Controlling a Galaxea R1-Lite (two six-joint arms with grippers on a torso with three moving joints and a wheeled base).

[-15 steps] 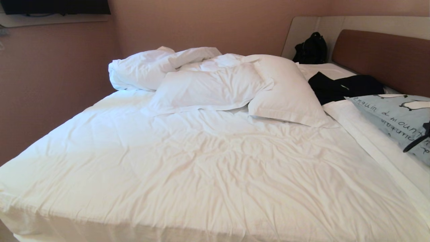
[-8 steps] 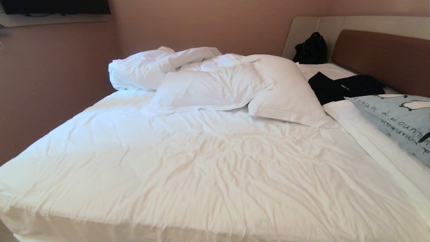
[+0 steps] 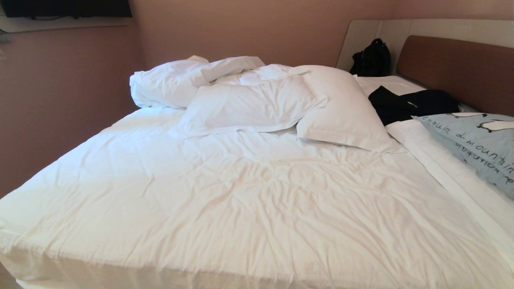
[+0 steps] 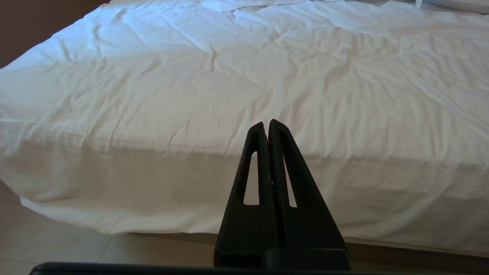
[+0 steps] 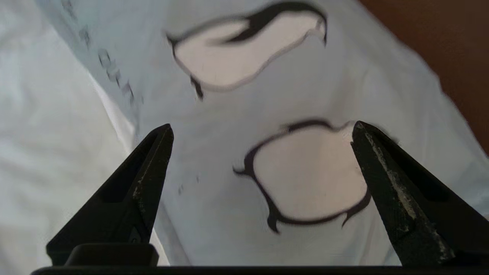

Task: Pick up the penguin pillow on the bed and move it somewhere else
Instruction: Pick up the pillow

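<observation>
Light-blue penguin pillow (image 3: 478, 146) at the bed's (image 3: 241, 192) three o'clock edge, right gripper (image 5: 261, 131) above, jaws wide, empty.

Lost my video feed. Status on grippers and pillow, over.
Right gripper open above the penguin pillow, nothing held. Left gripper shut, parked off the bed edge. Pillow lies by the headboard; nothing in the way.

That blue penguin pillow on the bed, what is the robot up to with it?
The robot's right gripper hangs just above the light-blue rectangular penguin pillow, jaws spread wide and gripping nothing. The pillow lies on the wide white-sheeted bed by the brown padded headboard, beside a dark garment. The left gripper is shut and parked at the bed's foot end.
</observation>
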